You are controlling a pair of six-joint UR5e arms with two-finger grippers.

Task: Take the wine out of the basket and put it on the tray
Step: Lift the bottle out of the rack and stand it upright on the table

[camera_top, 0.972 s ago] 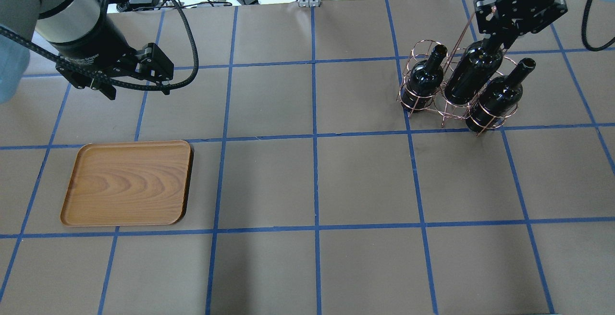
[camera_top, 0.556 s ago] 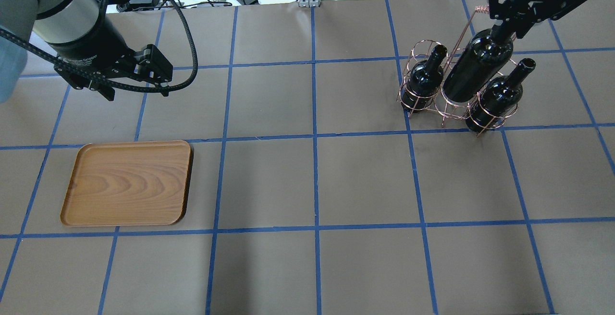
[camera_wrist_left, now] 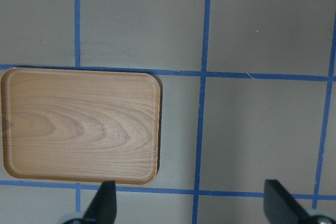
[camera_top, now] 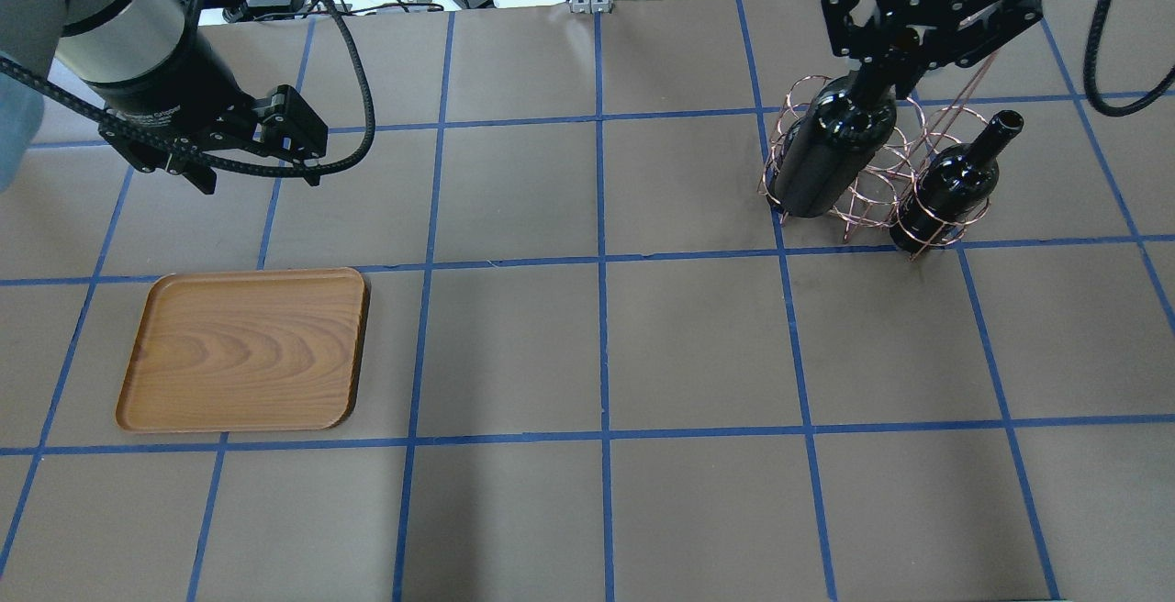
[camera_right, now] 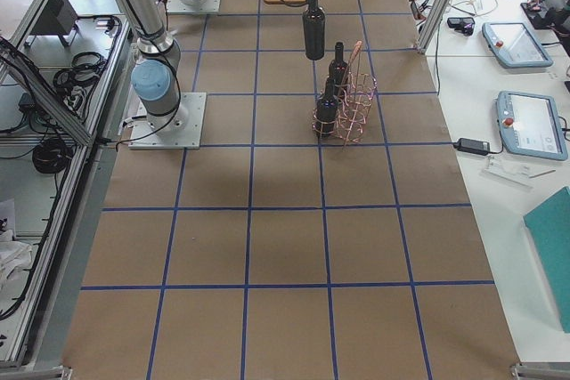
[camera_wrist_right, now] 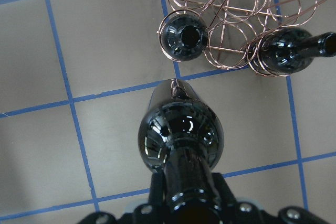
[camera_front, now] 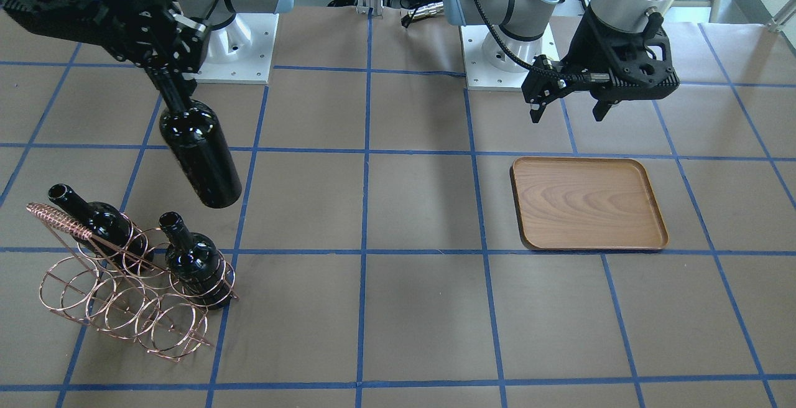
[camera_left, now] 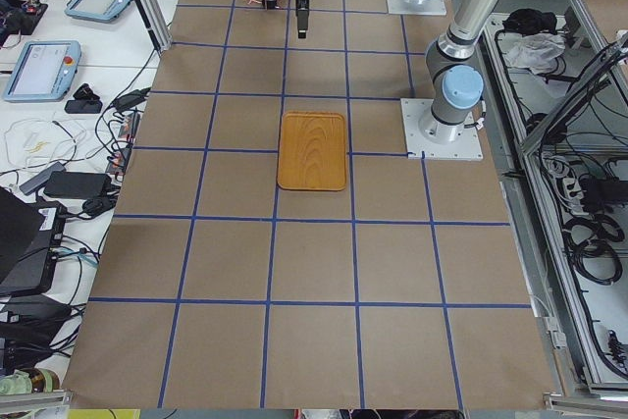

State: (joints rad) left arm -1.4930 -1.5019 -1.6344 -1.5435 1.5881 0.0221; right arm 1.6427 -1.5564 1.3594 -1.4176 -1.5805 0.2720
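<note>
The right gripper (camera_front: 165, 78) is clamped round the neck of the wine (camera_front: 202, 156), which hangs in the air clear of the basket (camera_front: 118, 308). Two other bottles (camera_front: 196, 268) stand in its rings. The left gripper (camera_front: 567, 109) hovers with its jaws spread, near the tray (camera_front: 587, 206).

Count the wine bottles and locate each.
3. One bottle hangs by its neck from the right gripper, clear of the basket; a second bottle and a third bottle stand in its rings.
</note>
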